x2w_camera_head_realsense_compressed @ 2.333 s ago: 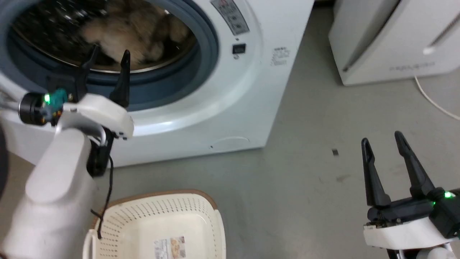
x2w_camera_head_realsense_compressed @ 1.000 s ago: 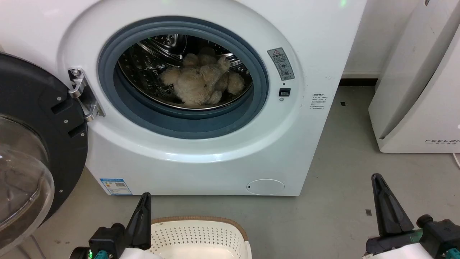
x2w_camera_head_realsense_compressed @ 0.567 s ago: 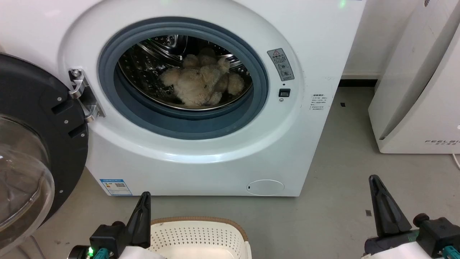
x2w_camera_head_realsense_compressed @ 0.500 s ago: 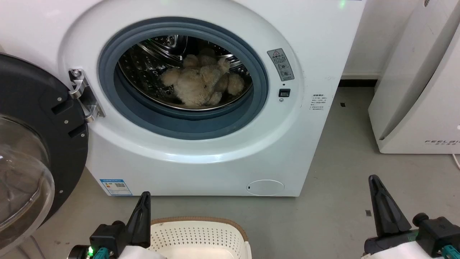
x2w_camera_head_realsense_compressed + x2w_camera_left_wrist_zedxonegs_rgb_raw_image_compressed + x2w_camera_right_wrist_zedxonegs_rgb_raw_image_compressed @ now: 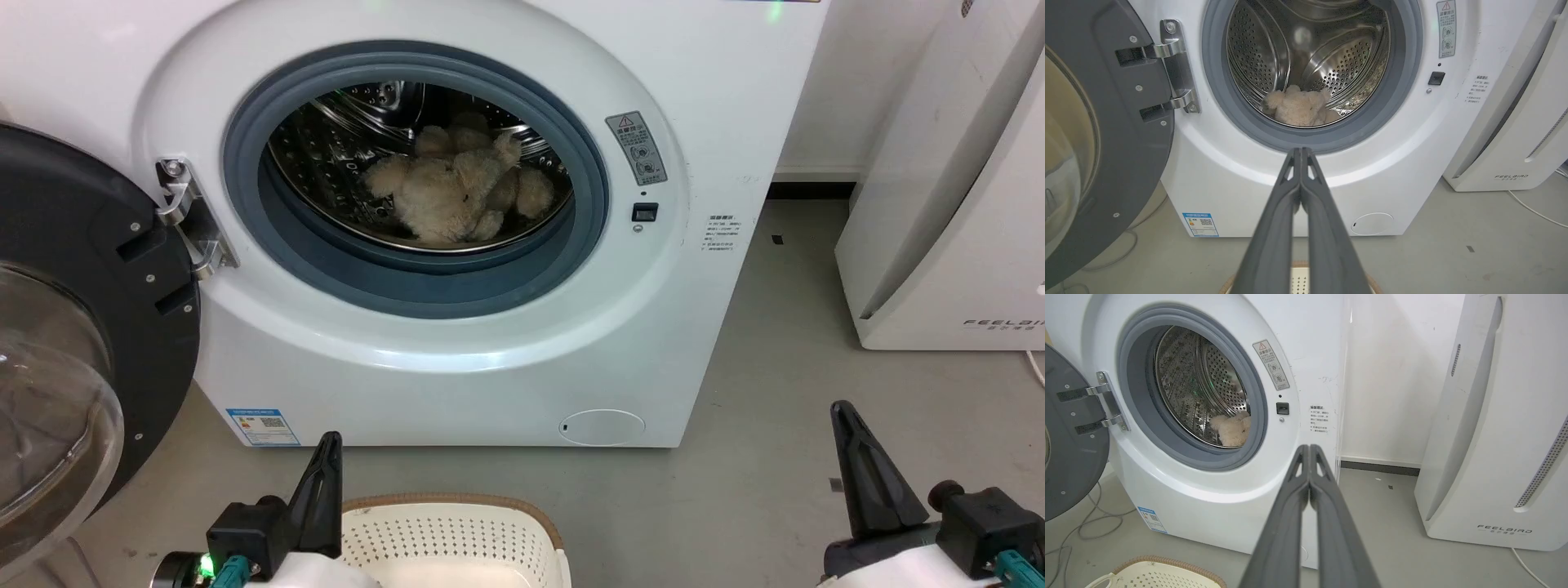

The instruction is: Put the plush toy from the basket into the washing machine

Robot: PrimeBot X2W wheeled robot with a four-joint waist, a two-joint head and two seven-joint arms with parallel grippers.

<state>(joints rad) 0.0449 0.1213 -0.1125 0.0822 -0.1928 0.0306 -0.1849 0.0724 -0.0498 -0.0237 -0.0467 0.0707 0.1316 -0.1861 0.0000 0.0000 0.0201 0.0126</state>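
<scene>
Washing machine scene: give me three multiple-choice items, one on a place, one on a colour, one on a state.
1. Where is the plush toy relative to the washing machine?
A: on top of it. B: inside its drum. C: under it.
2. What colour is the rubber ring around the opening?
A: red. B: grey. C: yellow.
3. How do the fingers of the left gripper stand?
A: wide apart. B: shut on the toy. C: shut together, holding nothing.

Answers:
1 B, the toy lies on the steel drum behind the ring.
2 B, the ring is grey against the white front.
3 C, the left wrist view shows both fingers pressed together with nothing between them.
</scene>
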